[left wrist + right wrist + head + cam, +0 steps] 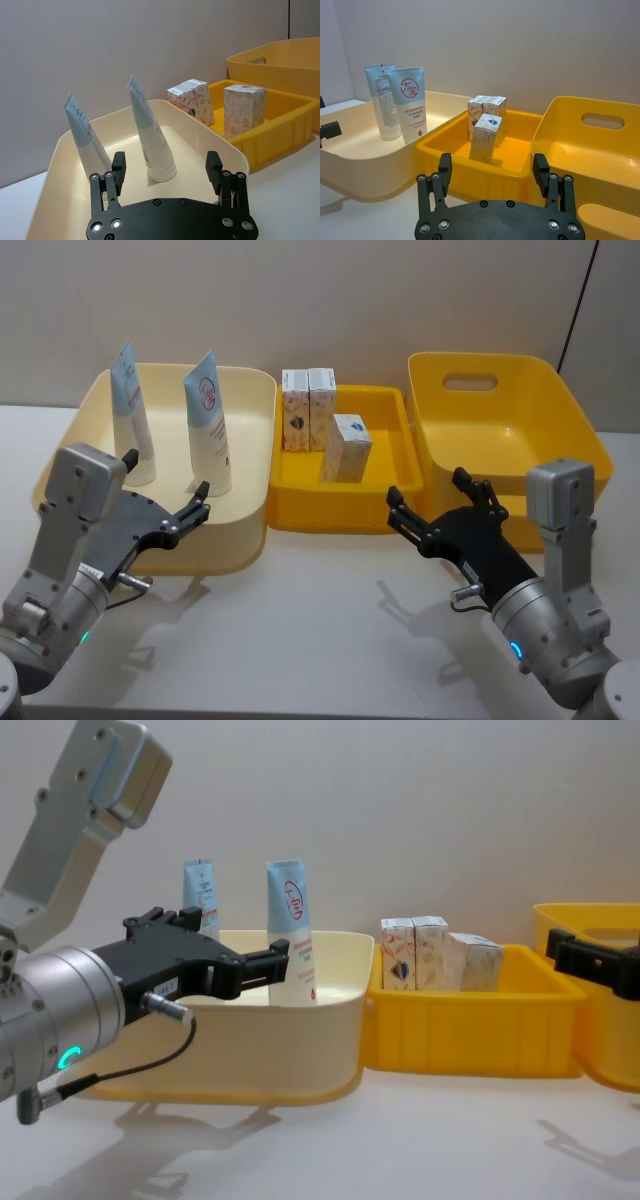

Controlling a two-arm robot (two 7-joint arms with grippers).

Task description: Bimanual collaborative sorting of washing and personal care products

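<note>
Two light-blue tubes [130, 410] [210, 420] stand upright in the cream bin [250, 390] at the left. Three pale patterned cartons [296, 410] [322, 400] [346, 448] stand in the middle yellow tray [385, 495]. My left gripper [167, 475] hovers open at the cream bin's near side, in front of the tubes, holding nothing. From the left wrist, the nearer tube [147, 130] stands just beyond the open fingers [118, 165]. My right gripper [428, 490] is open and empty before the tray's near right corner, with the front carton [486, 135] ahead of it.
A deep yellow bin [500, 425] with a handle slot stands at the right, touching the tray. The three containers sit side by side along the back of the white table [320, 640]. A grey wall rises behind them.
</note>
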